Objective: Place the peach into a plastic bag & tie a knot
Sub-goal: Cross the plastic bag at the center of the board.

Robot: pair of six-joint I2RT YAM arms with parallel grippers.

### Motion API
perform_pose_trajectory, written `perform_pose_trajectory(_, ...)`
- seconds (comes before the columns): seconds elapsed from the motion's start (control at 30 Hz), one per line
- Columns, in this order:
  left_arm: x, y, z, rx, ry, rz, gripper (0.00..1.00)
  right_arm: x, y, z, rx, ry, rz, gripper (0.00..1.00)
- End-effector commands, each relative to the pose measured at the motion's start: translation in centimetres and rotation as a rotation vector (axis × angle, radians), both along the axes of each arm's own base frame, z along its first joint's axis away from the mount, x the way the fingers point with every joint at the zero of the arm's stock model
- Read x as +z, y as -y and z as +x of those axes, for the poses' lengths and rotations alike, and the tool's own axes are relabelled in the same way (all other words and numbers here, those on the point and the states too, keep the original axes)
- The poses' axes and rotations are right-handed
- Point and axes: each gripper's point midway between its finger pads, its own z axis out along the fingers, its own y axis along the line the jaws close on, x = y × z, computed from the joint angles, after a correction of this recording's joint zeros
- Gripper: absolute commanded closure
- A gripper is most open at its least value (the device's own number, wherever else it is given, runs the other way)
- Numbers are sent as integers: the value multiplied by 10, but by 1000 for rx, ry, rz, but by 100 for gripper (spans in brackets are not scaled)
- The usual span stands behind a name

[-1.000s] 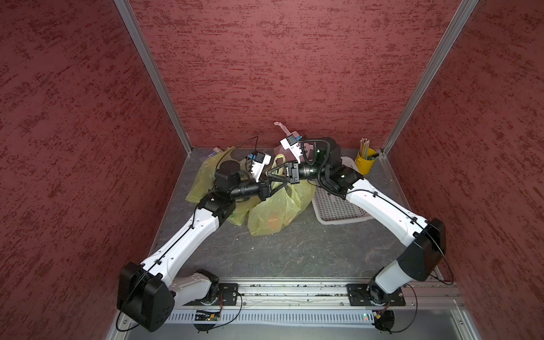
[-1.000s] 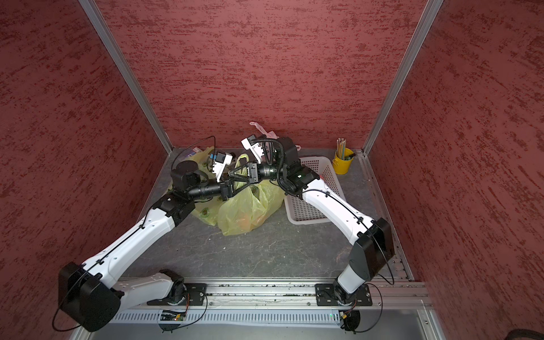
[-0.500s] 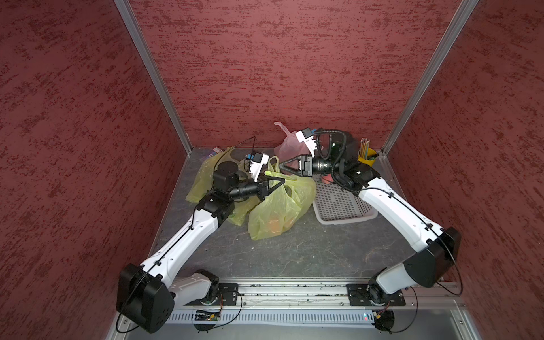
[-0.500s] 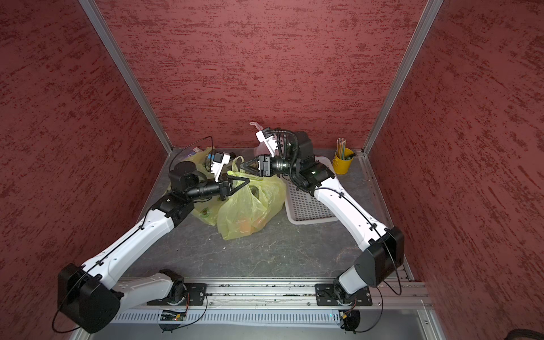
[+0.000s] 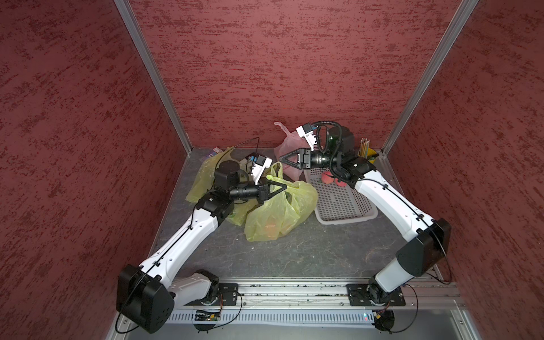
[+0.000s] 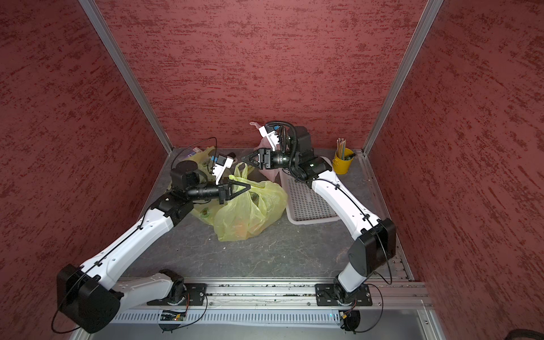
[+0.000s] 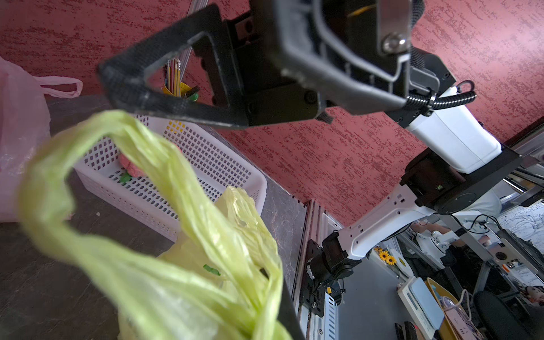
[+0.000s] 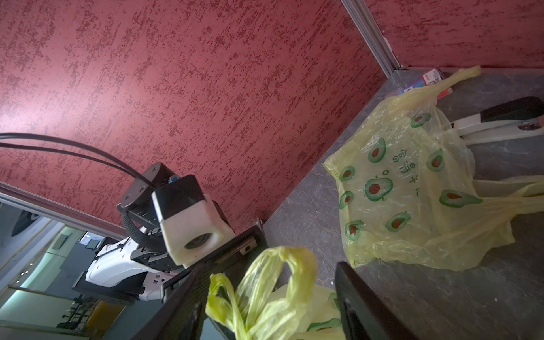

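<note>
The yellow-green plastic bag (image 5: 282,212) (image 6: 250,212) lies mid-table with an orange peach (image 5: 269,229) (image 6: 240,230) showing through the plastic. My left gripper (image 5: 283,187) (image 6: 248,186) is shut on one twisted bag handle (image 7: 188,206). The other handle loop (image 5: 276,168) (image 8: 282,273) stands free. My right gripper (image 5: 281,157) (image 6: 244,159) (image 8: 270,306) is open just behind and above that loop, with nothing pinched. Its fingers (image 8: 362,306) flank the loop without touching it.
A white perforated basket (image 5: 344,206) (image 7: 206,164) at the right holds two more peaches (image 5: 326,177). A pink bag (image 5: 287,144) stands at the back wall, and a yellow pencil cup (image 6: 343,162) sits back right. An avocado-print bag (image 8: 412,191) and a stapler (image 8: 500,123) lie back left.
My right gripper has opened, let go of the bag handle and drawn back toward the right rear. The left gripper stays shut on its handle; the bag has sagged slightly.
</note>
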Motion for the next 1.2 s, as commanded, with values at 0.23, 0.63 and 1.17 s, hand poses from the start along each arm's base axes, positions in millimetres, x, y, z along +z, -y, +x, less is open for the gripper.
perform_pose_trajectory(0.23, 11, 9, -3, -48, 17, -3, 100, -4, -11, -10, 88, -24, 49, 48)
perform_pose_trajectory(0.63, 3, 9, -2, -47, -9, 12, 99, 5, -6, -15, 69, 1, 70, 100)
perform_pose_trajectory(1.17, -28, 6, 10, -14, -83, 31, 76, 15, 11, -17, -22, 48, 68, 100)
